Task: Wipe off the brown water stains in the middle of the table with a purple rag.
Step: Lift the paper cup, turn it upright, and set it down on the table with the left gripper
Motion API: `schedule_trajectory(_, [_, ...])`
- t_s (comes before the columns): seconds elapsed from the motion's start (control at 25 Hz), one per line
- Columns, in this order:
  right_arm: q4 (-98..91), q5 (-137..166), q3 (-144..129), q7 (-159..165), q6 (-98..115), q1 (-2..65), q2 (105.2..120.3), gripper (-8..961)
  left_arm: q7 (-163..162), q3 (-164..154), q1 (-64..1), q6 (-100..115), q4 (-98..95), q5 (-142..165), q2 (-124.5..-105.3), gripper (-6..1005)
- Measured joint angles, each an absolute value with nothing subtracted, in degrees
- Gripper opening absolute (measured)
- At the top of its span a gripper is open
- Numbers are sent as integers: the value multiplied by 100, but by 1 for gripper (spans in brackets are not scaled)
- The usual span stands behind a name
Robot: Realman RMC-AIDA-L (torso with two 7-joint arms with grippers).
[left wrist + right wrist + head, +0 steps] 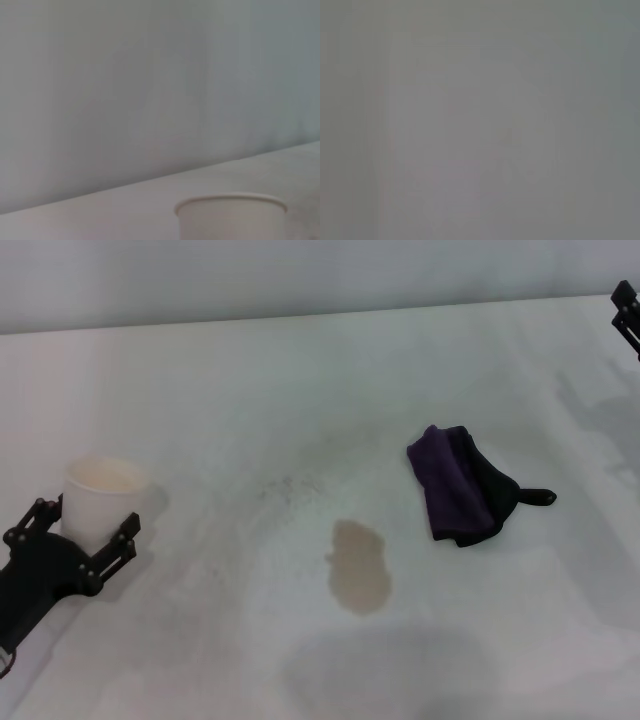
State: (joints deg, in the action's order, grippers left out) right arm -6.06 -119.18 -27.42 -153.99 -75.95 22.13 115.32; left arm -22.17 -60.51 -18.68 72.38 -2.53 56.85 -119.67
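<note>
The brown water stains point(358, 568) form a tan oval patch in the middle of the white table point(220, 410). The purple rag point(458, 485) lies crumpled to the right of and slightly behind the stain, with its black part and short tab pointing right. My left gripper point(82, 530) is low at the table's left, open, with its fingers on either side of the front of a white paper cup. My right gripper point(626, 312) shows only as a dark tip at the far right edge, well away from the rag. The right wrist view shows only blank grey.
The white paper cup point(100, 490) stands upright at the left, and its rim also shows in the left wrist view point(231, 202). Faint grey speckles point(290, 485) lie behind the stain. A grey wall runs along the table's far edge.
</note>
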Motion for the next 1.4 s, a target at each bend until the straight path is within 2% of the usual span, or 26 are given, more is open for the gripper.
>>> schedule_trajectory(1.4, [-599,-11918,-2822,-15398,-7648,2153,11531,830,-1204,-6019,-1436,7589,471,5678,-12015,812])
